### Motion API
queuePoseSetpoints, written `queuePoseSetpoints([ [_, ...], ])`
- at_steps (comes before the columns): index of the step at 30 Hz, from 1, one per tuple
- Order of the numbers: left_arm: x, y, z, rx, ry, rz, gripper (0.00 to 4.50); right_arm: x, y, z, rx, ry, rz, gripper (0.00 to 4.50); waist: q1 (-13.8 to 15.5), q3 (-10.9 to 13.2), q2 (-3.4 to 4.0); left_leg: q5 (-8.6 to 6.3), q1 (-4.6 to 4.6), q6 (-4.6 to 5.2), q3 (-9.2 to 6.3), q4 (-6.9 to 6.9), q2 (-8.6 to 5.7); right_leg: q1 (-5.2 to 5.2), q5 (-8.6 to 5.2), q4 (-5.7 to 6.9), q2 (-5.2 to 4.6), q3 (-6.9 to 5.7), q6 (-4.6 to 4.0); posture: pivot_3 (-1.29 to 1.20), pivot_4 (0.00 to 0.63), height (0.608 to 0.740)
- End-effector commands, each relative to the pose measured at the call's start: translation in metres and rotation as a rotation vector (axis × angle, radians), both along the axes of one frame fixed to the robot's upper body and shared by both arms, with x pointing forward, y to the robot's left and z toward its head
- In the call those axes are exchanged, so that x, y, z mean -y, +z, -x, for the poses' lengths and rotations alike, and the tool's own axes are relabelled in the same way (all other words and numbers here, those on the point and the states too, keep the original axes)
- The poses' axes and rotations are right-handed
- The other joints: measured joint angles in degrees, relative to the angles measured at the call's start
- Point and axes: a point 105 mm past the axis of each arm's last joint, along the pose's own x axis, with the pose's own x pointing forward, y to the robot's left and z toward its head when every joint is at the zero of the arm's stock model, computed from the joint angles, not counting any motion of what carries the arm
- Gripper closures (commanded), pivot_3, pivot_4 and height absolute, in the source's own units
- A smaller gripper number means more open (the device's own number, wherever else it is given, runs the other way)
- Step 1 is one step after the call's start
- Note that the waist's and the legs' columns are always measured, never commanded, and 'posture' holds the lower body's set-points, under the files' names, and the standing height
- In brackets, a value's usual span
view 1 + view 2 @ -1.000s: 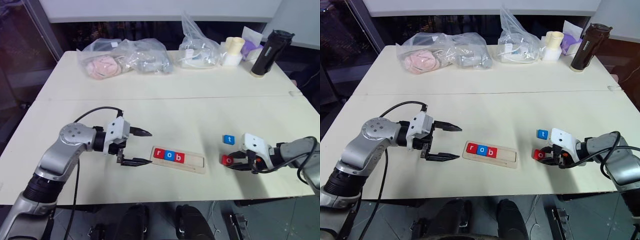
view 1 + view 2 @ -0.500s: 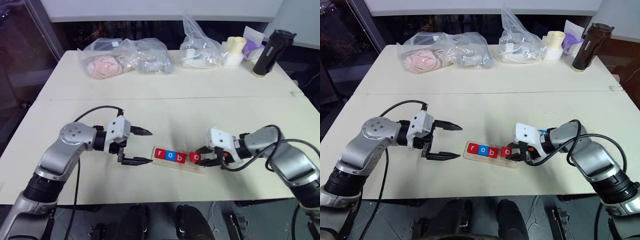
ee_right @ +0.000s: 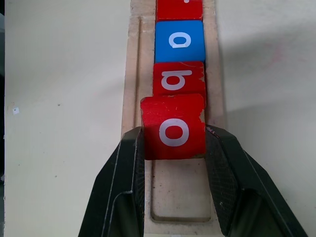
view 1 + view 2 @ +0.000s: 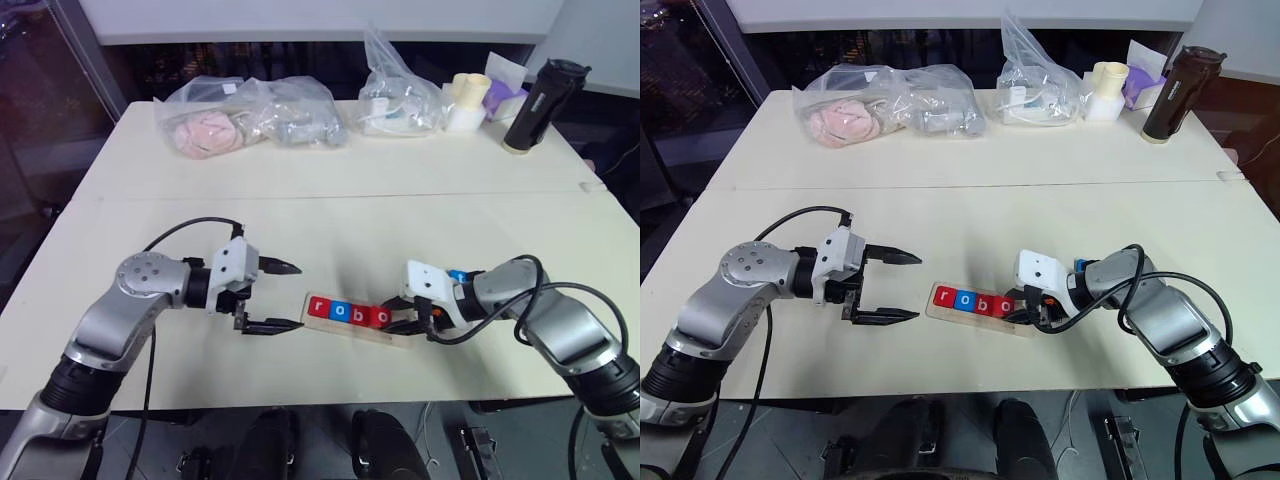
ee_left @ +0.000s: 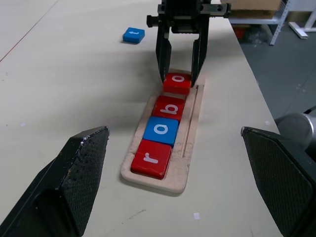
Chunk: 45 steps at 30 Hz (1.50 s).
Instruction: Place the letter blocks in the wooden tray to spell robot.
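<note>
Pale tan wooden tray [image 4: 398, 333], long and narrow, lay at lower centre of the left eye view on a cream table [image 4: 330, 210]. Held a row of small cubes from its left end: red "r" block [image 4: 318, 308], blue "o" block [image 4: 339, 312], red "b" block [image 4: 360, 315], then a second red "o" block [image 4: 381, 317]. That last red "o" block [image 3: 173, 127] was clenched between the right gripper's [image 4: 405, 322] two black fingers [image 3: 118, 192], pressed against the "b" block and sitting slightly raised over the tray's groove. Blue "t" block [image 5: 134, 35] lay flat on the table in the upper left of the left wrist view, well apart from the tray. Left gripper [image 4: 283, 296] hung just beside the tray's left end, jaws spread wide, grasping nothing. Along the upper edge of the left eye view: clear plastic bags [image 4: 250, 112] at upper left and upper centre, a cream-coloured cup [image 4: 467, 100] and a black cylindrical bottle [image 4: 540, 105] at upper right.
</note>
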Motion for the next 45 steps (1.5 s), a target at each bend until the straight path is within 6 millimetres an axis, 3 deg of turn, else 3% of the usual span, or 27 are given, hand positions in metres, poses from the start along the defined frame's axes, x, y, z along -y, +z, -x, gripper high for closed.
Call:
queuePoseSetpoints([
  [1, 0.002, 0.013, 0.002, 0.043, -0.013, 0.026, 0.00, 0.000, 0.004, 0.000, 0.021, 0.005, -0.002, 3.38, 0.00, 0.00, 0.00, 0.00, 0.00, 0.00, 0.00, 0.00, 0.00, 0.00, 0.00, 0.00, 0.00, 0.00, 0.00, 0.00, 0.150, 0.740],
  [13, 0.003, 0.013, 0.001, 0.045, -0.021, 0.024, 0.00, 0.000, 0.002, 0.000, 0.017, -0.008, -0.008, 3.38, 0.02, 0.00, 0.00, 0.00, 0.00, 0.00, 0.00, 0.01, 0.00, 0.01, 0.00, 0.00, 0.00, 0.00, 0.00, 0.00, 0.150, 0.740],
  [19, 0.004, 0.014, 0.001, 0.046, -0.024, 0.024, 0.00, 0.001, 0.003, 0.001, 0.016, -0.014, -0.012, 0.30, 0.00, 0.00, 0.00, 0.00, 0.00, 0.00, 0.00, 0.01, 0.00, 0.01, 0.00, 0.00, 0.01, -0.01, 0.00, 0.00, 0.150, 0.740],
  [20, 0.004, 0.014, 0.001, 0.046, -0.024, 0.024, 0.00, 0.000, 0.003, 0.001, 0.016, -0.014, -0.013, 0.05, 0.00, 0.00, 0.00, 0.00, 0.00, 0.00, 0.00, 0.01, 0.00, 0.01, 0.00, 0.00, 0.01, -0.01, 0.00, 0.00, 0.150, 0.740],
  [26, 0.004, 0.014, 0.001, 0.046, -0.026, 0.024, 0.00, -0.007, 0.020, -0.001, 0.033, -0.028, -0.090, 0.05, 0.01, 0.00, 0.00, 0.00, 0.00, 0.01, 0.00, 0.02, 0.00, 0.01, 0.01, 0.01, 0.02, -0.01, 0.01, 0.00, 0.150, 0.740],
  [29, 0.004, 0.014, 0.001, 0.045, -0.026, 0.027, 0.00, -0.002, 0.038, -0.010, 0.088, -0.077, -0.128, 0.05, 0.03, 0.00, 0.00, 0.00, 0.00, 0.01, 0.00, 0.02, 0.00, 0.01, 0.01, 0.01, 0.02, -0.01, 0.02, 0.00, 0.150, 0.740],
  [33, 0.004, 0.014, 0.001, 0.045, -0.026, 0.027, 0.00, 0.025, 0.069, -0.036, 0.244, -0.306, -0.197, 0.05, 0.07, 0.00, 0.00, 0.00, 0.00, 0.01, 0.00, 0.03, -0.01, 0.03, 0.01, 0.01, 0.01, -0.01, 0.02, 0.00, 0.150, 0.740],
  [36, 0.004, 0.013, 0.002, 0.043, -0.027, 0.027, 0.00, 0.050, 0.081, -0.049, 0.300, -0.543, -0.240, 0.05, 0.06, -0.01, -0.01, 0.00, 0.00, 0.00, 0.00, 0.02, -0.01, 0.02, 0.01, 0.01, 0.01, -0.01, 0.01, 0.00, 0.150, 0.740],
  [41, 0.006, 0.012, 0.002, 0.038, -0.033, 0.031, 0.00, 0.095, 0.063, -0.054, 0.286, -1.023, -0.161, 0.05, 0.00, -0.03, 0.03, 0.00, -0.01, -0.01, 0.00, -0.02, 0.00, -0.01, 0.01, 0.02, 0.00, 0.00, 0.00, 0.00, 0.150, 0.740],
  [45, 0.008, 0.011, 0.001, 0.036, -0.047, 0.031, 0.00, 0.102, 0.046, -0.045, 0.226, -1.281, -0.199, 0.05, -0.06, -0.06, 0.07, 0.01, -0.01, -0.01, 0.00, -0.02, 0.00, -0.03, 0.01, 0.03, 0.00, 0.01, 0.00, 0.00, 0.150, 0.740],
])
